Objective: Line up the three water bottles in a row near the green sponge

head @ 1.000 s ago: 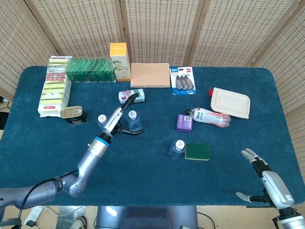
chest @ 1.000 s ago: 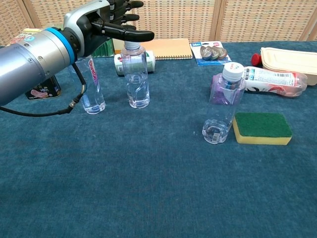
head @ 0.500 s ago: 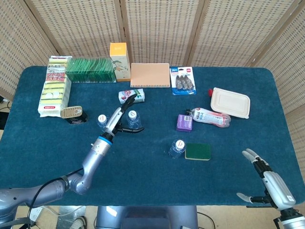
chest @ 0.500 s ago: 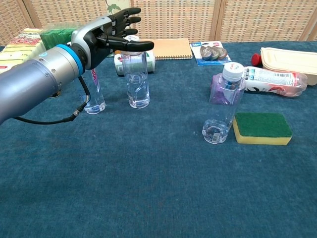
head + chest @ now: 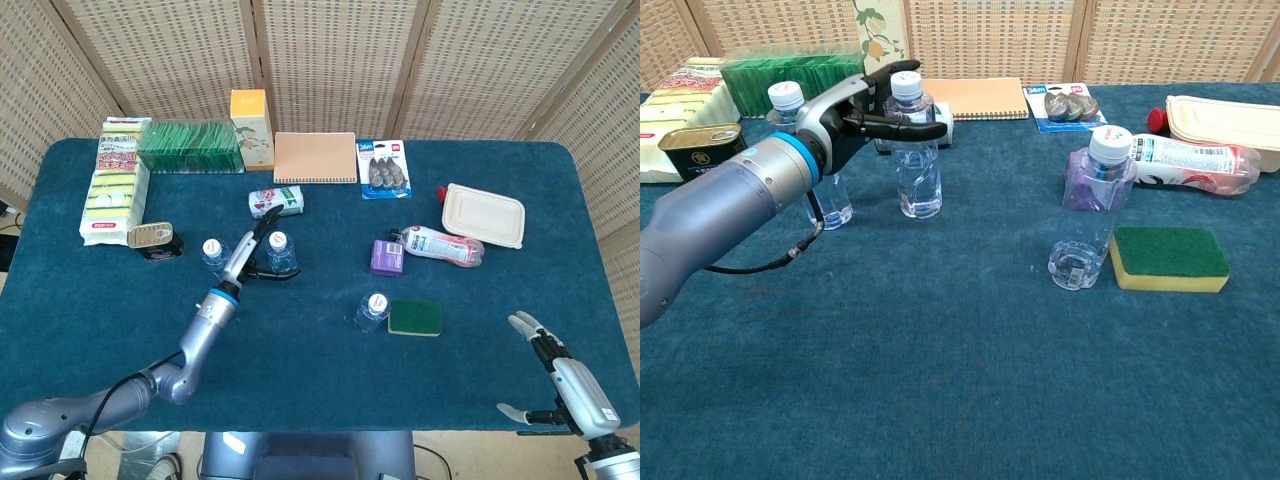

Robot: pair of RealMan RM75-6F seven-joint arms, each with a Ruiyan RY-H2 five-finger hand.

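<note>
Carpeted dark blue table [image 5: 300, 330] carries everything. Three clear plastic water bottles with white caps stand upright: one [image 5: 1088, 212] touches the left end of the green-topped yellow sponge [image 5: 1169, 258] near the front right; a second [image 5: 915, 148] and a third [image 5: 815, 160] stand side by side, well apart from it toward the left. The grey-and-black left hand [image 5: 862, 112] has dropped from above the caps to the middle bottle's shoulder, fingers spread around it; whether they touch cannot be told. Both far bottles' caps now show. The right hand [image 5: 560, 380] hangs open over the table's front right corner, as before.
</note>
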